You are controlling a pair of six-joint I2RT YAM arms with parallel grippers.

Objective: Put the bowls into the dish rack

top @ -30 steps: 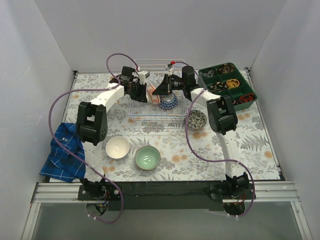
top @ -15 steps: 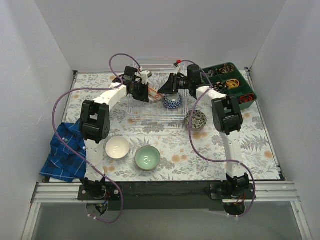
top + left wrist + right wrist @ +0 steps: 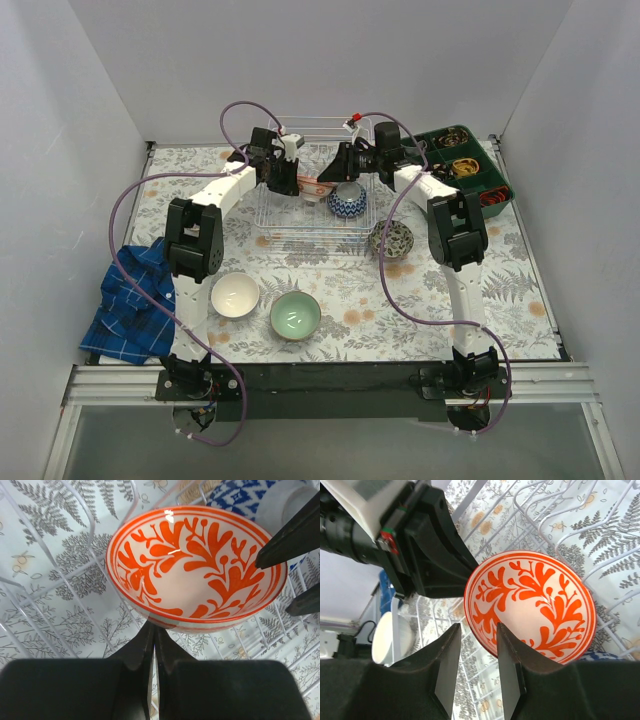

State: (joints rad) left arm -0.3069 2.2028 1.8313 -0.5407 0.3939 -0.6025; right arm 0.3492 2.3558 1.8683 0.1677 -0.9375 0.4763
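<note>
Left wrist view: the orange-red bowl [image 3: 195,565] hangs tilted over the dish rack [image 3: 300,232], its near rim pinched in the left gripper [image 3: 153,630]. The right gripper [image 3: 478,630] straddles the far rim, fingers apart. A blue-and-white bowl [image 3: 347,201] sits inside the rack, just beside. The white bowl [image 3: 235,294] and mint green bowl [image 3: 296,314] lie well in front of the rack.

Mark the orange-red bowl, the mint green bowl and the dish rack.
orange-red bowl [image 3: 195,570], left wrist view, middle of its patterned inside.
mint green bowl [image 3: 296,315], top external view, centre of its inside.
dish rack [image 3: 300,222], top external view, wires of its near wall.
</note>
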